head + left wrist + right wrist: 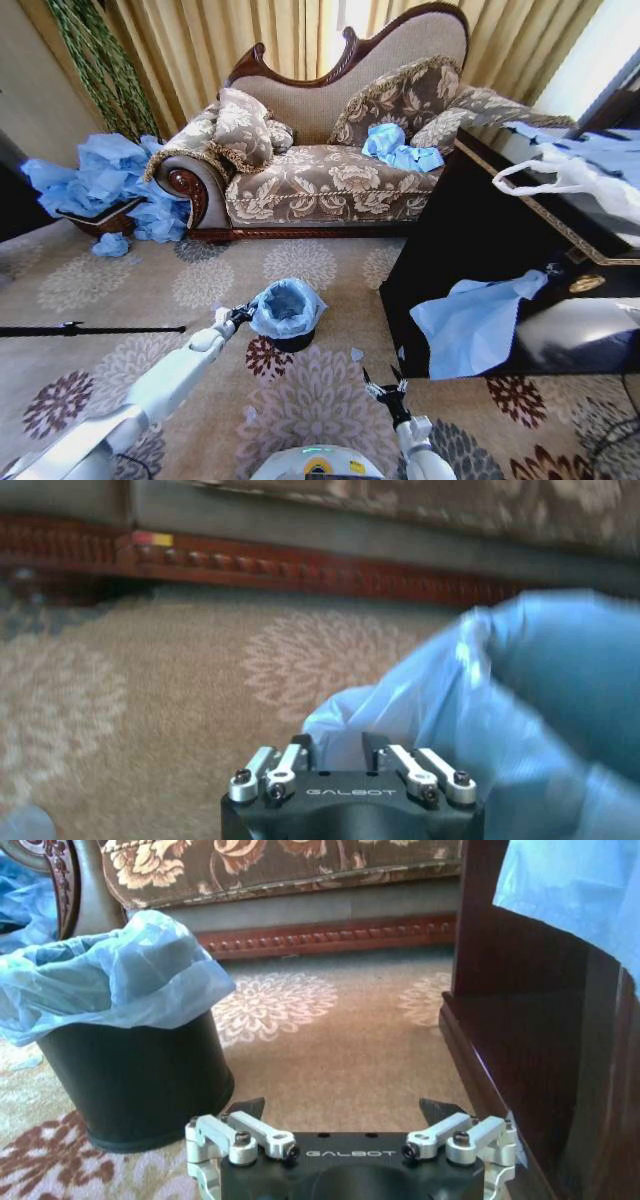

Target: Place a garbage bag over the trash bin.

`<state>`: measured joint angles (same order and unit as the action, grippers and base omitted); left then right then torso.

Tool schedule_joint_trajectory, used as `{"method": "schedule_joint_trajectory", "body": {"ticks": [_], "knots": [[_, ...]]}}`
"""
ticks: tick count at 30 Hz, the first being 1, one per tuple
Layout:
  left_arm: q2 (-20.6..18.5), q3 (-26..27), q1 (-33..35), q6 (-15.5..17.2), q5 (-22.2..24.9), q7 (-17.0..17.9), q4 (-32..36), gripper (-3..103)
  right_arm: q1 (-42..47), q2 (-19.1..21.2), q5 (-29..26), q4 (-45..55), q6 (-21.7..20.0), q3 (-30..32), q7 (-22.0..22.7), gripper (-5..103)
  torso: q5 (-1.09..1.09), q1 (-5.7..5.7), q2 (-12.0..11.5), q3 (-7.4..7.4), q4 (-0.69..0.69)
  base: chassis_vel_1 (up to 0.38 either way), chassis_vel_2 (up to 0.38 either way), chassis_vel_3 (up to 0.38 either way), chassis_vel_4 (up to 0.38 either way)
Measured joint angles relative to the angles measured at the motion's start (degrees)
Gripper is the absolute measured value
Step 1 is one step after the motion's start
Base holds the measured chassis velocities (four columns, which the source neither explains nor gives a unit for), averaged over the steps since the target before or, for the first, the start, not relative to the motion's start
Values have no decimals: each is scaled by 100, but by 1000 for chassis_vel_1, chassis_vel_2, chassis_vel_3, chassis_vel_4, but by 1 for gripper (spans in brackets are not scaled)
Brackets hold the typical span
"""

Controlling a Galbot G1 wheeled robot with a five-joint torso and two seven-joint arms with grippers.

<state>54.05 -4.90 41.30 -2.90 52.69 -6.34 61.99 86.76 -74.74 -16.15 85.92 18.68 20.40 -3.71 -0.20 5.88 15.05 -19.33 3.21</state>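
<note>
Narrow on the left, wide on the right: the left gripper [335, 744] has its jaws nearly together on a fold of the bag [520, 705], at the bag's rim on the robot's left side, while the right gripper [345, 1110] hangs low over the carpet [340, 1035] with its jaws spread and nothing between them.

From the head, the bin [292, 342] stands on the carpet just ahead of the robot, with the bag [287, 306] draped over its mouth and the left gripper [238, 315] at the rim. The right gripper [385, 385] sits nearer the robot, well apart from the bin and beside the dark cabinet [470, 260].

The right wrist view gives the bin [135, 1072] side-on, its black wall bare below the bag [110, 982], whose film is folded over the top edge and hangs a little way down. The left wrist view shows the blue film up close but no bin wall, and the pinch point itself is hard to make out.

Behind the bin stands a sofa [330, 180] with a crumpled blue bag [400, 150] on its seat. More blue bags [105, 185] are heaped at the sofa's left end. A flat blue bag [470, 320] hangs down the cabinet front, and a white bag [570, 180] lies on top.
</note>
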Motion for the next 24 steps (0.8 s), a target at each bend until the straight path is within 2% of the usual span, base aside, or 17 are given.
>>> {"method": "schedule_joint_trajectory", "body": {"ticks": [3,4,6,8,9,12,15,16,18,19,21,22,23,24], "knots": [[-94,216,190,123,255,-19,256,40,31,30,-2,38,1,23,-5,100,1,0,0,0,-3,0,0,0,0],[-242,329,343,229,476,-62,492,50,48,61,-17,92,-18,44,-10,100,-2,0,0,-1,-5,0,0,0,0],[-348,399,454,283,601,-97,656,50,61,87,-41,148,-72,61,-20,100,1,0,0,0,-7,0,0,0,0],[-507,499,678,327,706,-162,907,62,85,132,-83,284,-241,104,-41,100,3,0,0,0,-7,0,0,0,0],[-507,499,678,327,706,-162,907,62,85,132,-83,284,-241,104,-41,100,3,0,0,0,-7,0,0,0,0],[-506,726,949,249,600,-235,989,78,83,145,-70,361,-311,172,-124,100,-1,0,0,-1,-4,0,0,0,0],[-491,884,1091,232,580,-232,1110,84,99,147,-71,437,-304,186,-149,100,0,0,0,-1,-6,0,0,0,0],[-497,1001,1223,201,552,-217,1272,94,137,146,-72,537,-286,209,-177,100,0,0,0,0,-5,0,0,0,0],[-508,1066,1315,142,499,-190,1377,94,174,135,-71,615,-275,233,-198,100,0,0,0,0,-3,0,0,0,0],[-517,1107,1376,94,435,-168,1456,98,216,116,-63,701,-273,271,-217,100,1,0,0,0,-4,0,0,0,0],[-501,1163,1514,-77,160,-115,1667,100,399,6,1,972,-273,447,-236,100,4,0,0,0,-9,0,0,0,0],[-470,1197,1605,-170,-81,-58,1846,100,576,-85,45,1200,-267,594,-241,100,-3,0,0,0,-3,0,0,0,0],[-470,1197,1605,-170,-81,-58,1846,100,576,-85,45,1200,-267,594,-241,100,-3,0,0,0,-3,0,0,0,0],[-452,1325,1832,-270,-470,135,2179,100,800,-141,68,1515,-248,714,-228,100,-3,0,0,0,5,0,0,0,0]]}}
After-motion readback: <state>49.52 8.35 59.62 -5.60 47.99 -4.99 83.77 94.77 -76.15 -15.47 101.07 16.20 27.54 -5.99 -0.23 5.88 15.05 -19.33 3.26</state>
